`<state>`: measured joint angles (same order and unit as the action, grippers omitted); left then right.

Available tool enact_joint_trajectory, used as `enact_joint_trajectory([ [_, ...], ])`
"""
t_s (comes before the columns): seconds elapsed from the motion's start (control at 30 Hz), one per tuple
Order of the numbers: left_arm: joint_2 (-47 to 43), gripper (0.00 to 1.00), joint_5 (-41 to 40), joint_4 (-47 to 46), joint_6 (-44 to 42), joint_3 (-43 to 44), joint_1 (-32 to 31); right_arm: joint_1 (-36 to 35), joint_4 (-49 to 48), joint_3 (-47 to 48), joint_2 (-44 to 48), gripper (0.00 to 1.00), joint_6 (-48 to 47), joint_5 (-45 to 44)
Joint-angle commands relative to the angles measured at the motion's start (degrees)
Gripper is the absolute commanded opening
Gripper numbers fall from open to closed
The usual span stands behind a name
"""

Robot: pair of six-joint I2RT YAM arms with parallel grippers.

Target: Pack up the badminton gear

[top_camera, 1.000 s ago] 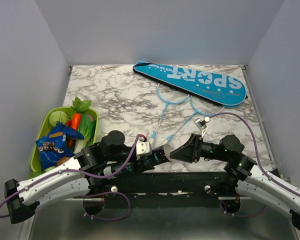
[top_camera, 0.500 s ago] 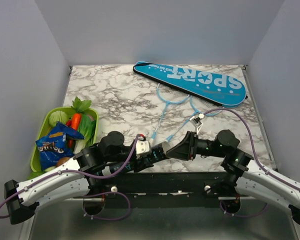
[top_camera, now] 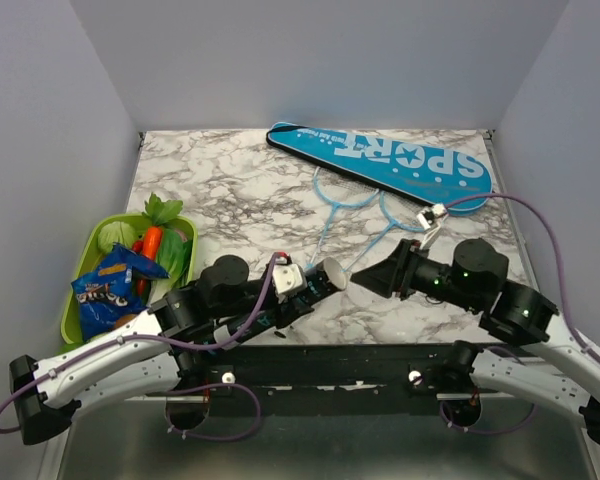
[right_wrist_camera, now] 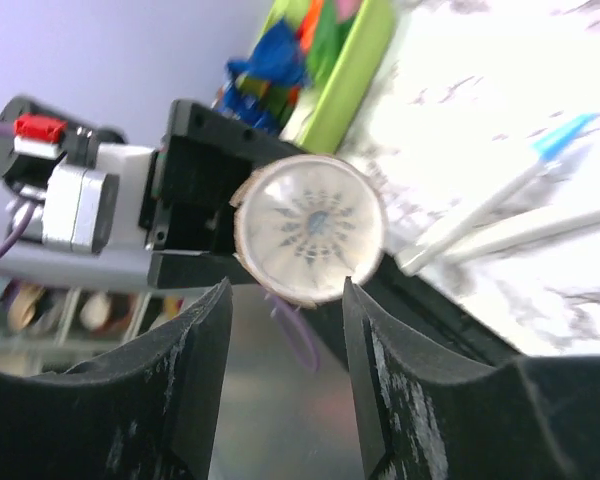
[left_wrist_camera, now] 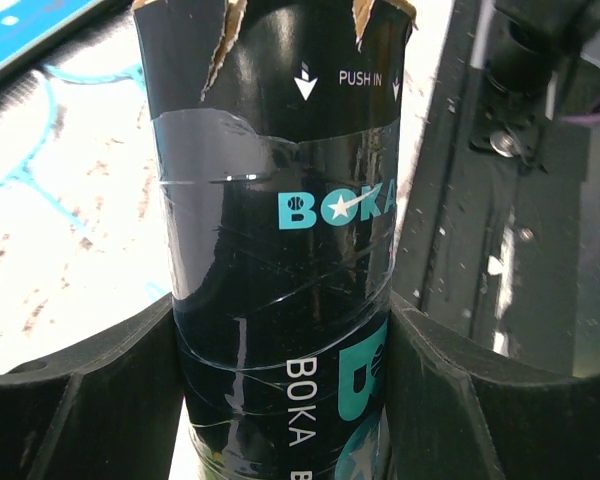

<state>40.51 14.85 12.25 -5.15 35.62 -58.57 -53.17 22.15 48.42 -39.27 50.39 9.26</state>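
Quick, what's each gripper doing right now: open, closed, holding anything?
Left gripper: closed on the dark tube.
Right gripper: open, nothing between its fingers, facing the tube's end.

The left arm (top_camera: 110,365) reaches low from its base toward the middle of the near edge, with its wrist turned to the right. The left pincer (top_camera: 308,293) is clamped on the dark tube (left_wrist_camera: 280,250), one finger on either side. The right arm (top_camera: 540,335) bends inward, its forearm pointing left. The right pincer (top_camera: 366,280) faces the left one, jaws parted and holding nothing, just short of the tube's end.
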Motion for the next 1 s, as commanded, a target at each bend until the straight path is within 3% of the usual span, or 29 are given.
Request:
enact_joint_trajectory([
  [0.0,5.53,0.15,-11.57,0.65,-0.21,9.79,0.21,-0.27,20.82,6.94,4.53,0.57,-3.11,-19.88],
  [0.13,12.21,0.15,-14.41,3.39,-3.11,18.51,2.39,-0.36,22.14,6.07,8.85,0.57,-2.67,-22.44],
  [0.2,16.86,0.15,-13.72,3.92,-5.12,24.02,7.29,-0.27,23.11,4.93,10.17,0.57,-2.23,-22.35],
  [0.33,26.18,0.15,-4.77,2.96,-6.89,33.62,18.01,-0.27,22.94,0.98,14.38,0.57,-0.39,-20.60],
  [0.47,39.34,0.15,-1.15,3.92,-11.01,46.01,23.40,-0.27,22.50,-3.15,17.28,0.56,1.29,-20.51],
  [0.57,49.87,0.16,1.83,7.25,-14.36,59.01,27.87,-0.27,22.41,-4.39,18.78,0.56,2.60,-21.12],
  [0.7,65.10,0.17,5.62,15.50,-18.22,83.75,33.68,-0.27,21.88,-5.71,18.88,0.56,3.13,-22.53],
  [0.8,71.80,0.20,7.29,10.63,-19.10,87.86,37.80,-0.36,21.53,-5.45,16.61,0.56,3.40,-22.53],
  [0.97,81.98,0.27,2.73,4.81,-24.30,90.68,41.33,-0.27,19.87,-5.27,11.59,0.56,3.66,-20.25],
])
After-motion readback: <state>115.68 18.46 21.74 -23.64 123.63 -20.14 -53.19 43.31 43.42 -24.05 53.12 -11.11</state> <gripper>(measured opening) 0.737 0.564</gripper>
